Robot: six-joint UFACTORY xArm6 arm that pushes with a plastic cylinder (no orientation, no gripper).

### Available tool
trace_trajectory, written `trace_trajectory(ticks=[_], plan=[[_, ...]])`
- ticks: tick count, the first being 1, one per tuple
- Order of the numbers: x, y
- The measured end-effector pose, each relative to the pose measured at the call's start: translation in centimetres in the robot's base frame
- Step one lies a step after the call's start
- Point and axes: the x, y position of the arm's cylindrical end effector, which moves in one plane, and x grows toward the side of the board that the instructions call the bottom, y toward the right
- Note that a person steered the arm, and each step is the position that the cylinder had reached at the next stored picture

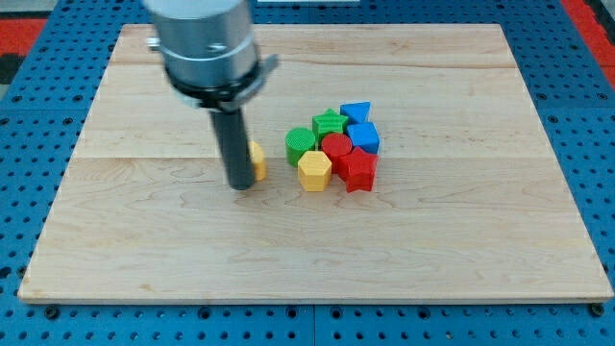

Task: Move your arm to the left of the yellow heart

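The yellow heart point(258, 160) lies left of the block cluster, mostly hidden behind my rod; only its right edge shows. My tip point(239, 185) rests on the board right at the heart's left side, touching or nearly touching it. To the view's right sits a tight cluster: a green cylinder-like block point(300, 144), a green star point(330, 122), a blue block point(356, 111), a blue cube point(364, 137), a red cylinder-like block point(336, 146), a red star point(359, 170) and a yellow hexagon point(313, 170).
The wooden board point(144, 240) lies on a blue pegboard surface point(38, 58). The arm's grey housing point(205, 43) hangs over the board's upper left part.
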Motion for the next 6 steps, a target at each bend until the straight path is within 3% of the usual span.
trace_trajectory(ticks=[1, 2, 3, 4, 5, 6], plan=[[2.9, -1.0], [5.7, 7.0], [5.7, 12.1], [5.6, 12.4], [4.6, 1.8], [-1.2, -9.1]])
